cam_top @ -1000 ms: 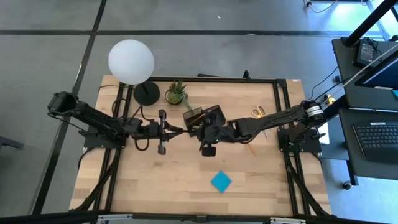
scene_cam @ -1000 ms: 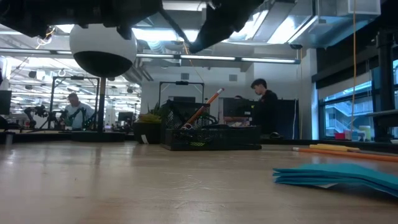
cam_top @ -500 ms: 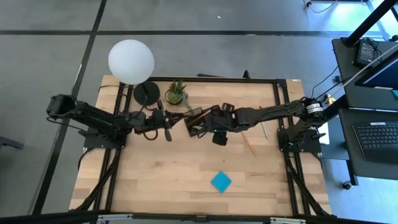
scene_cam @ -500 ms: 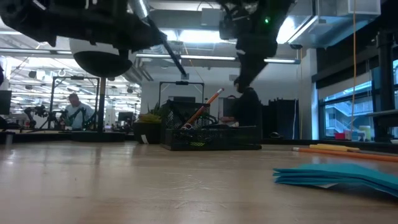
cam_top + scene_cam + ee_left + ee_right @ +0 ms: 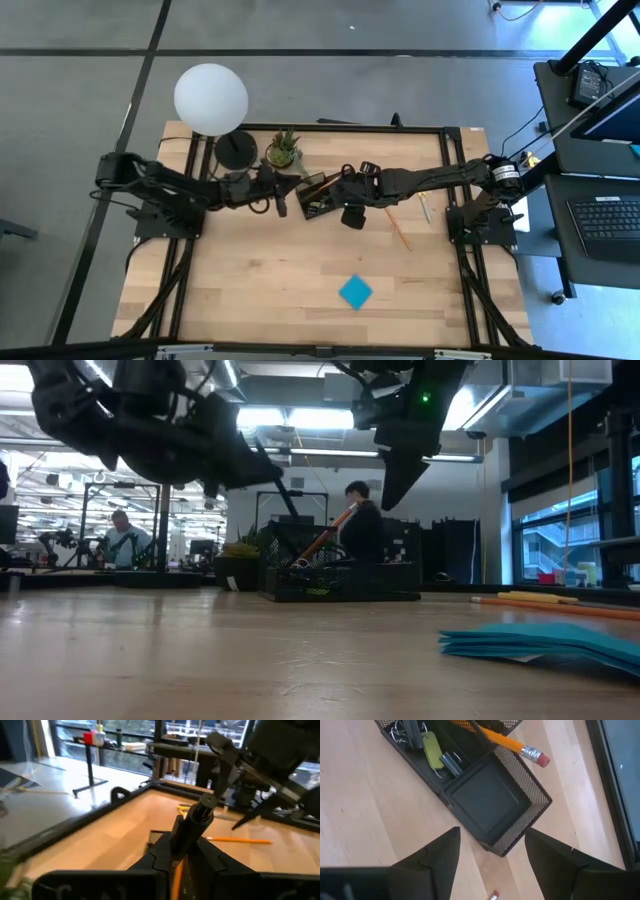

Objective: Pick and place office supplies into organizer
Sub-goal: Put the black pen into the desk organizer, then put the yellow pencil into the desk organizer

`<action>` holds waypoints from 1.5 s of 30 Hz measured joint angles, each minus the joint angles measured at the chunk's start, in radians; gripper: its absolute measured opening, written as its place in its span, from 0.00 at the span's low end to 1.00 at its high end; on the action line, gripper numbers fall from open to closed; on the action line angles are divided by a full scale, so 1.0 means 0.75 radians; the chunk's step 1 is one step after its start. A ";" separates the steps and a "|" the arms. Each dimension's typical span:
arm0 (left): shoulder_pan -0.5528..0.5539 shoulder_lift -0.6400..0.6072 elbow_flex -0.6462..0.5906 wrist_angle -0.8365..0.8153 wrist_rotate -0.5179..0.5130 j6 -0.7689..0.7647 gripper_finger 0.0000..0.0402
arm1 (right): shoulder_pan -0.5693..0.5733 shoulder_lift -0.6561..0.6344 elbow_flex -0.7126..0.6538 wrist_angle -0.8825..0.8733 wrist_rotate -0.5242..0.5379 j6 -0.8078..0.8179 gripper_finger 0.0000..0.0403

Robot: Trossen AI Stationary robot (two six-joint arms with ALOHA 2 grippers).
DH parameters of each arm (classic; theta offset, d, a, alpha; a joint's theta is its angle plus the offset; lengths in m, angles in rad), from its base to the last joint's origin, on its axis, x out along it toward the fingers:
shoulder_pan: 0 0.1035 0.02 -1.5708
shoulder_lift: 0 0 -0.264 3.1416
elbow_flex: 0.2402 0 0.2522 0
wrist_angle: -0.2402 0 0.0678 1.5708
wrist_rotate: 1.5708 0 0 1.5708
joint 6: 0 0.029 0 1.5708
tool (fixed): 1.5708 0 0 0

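Note:
The black mesh organizer [image 5: 318,192] stands on the table at centre back. In it lie an orange pencil [image 5: 495,737], a yellow block [image 5: 432,750] and small clips [image 5: 400,732]. My left gripper [image 5: 283,197] hangs just left of the organizer, shut on a black pen [image 5: 192,822]. My right gripper [image 5: 490,865] is open above the organizer's right end [image 5: 487,805], with nothing between its fingers. A blue sticky-note pad [image 5: 355,291] lies flat toward the near edge. Another orange pencil [image 5: 400,232] lies right of the organizer. My left gripper pinches the black pen's rear part [image 5: 179,840] between its two fingers. The pen sits crosswise in the fingertips and hangs down below them. It is lifted clear of the table and slants down, its free end [image 5: 295,512] toward the organizer.
A lamp with a white globe [image 5: 210,97] and a round black base [image 5: 236,150] stands at the back left, a small potted plant [image 5: 283,150] beside it. A black frame [image 5: 455,180] runs around the table. People show in the room behind.
My left gripper has carried the pen toward the table's right and far edges, up to the organizer. My right gripper has gone toward the far edge and a little right, and now stands over the organizer's right end.

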 joint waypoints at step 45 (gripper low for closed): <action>0.015 0.367 0.101 0.118 -0.095 0.003 0.27 | 0.001 -0.024 0.000 -0.267 -0.002 0.166 0.55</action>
